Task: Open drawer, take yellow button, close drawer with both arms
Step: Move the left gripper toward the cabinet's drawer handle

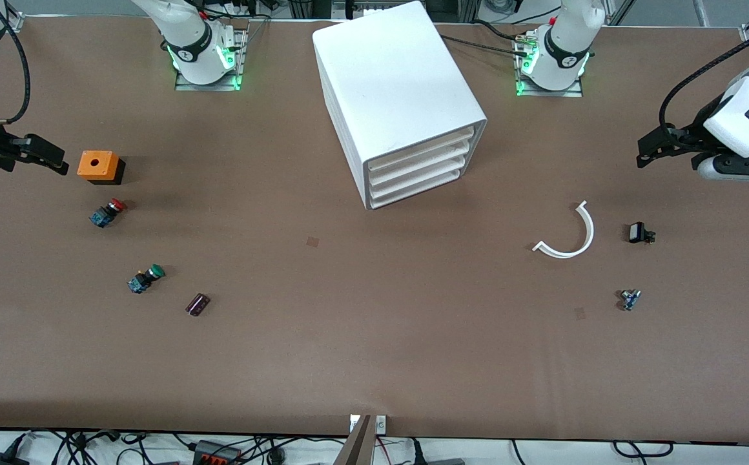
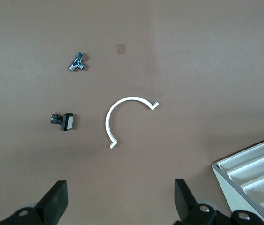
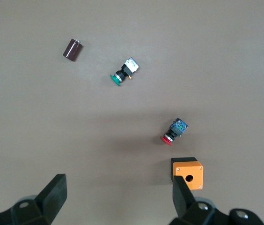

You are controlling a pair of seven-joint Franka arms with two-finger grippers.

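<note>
Both drawers-closed cabinet untouched; left gripper and right gripper spread wide; red-capped button risks mistaken pickup.

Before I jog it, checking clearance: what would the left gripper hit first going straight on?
Probably bare table. The open left gripper points down, the white arc just ahead of its fingertips; depth unclear.

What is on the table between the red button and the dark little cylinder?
The green-capped button lies between the red-capped button and the dark cylinder. The front view shows it; the right wrist view does too.
</note>
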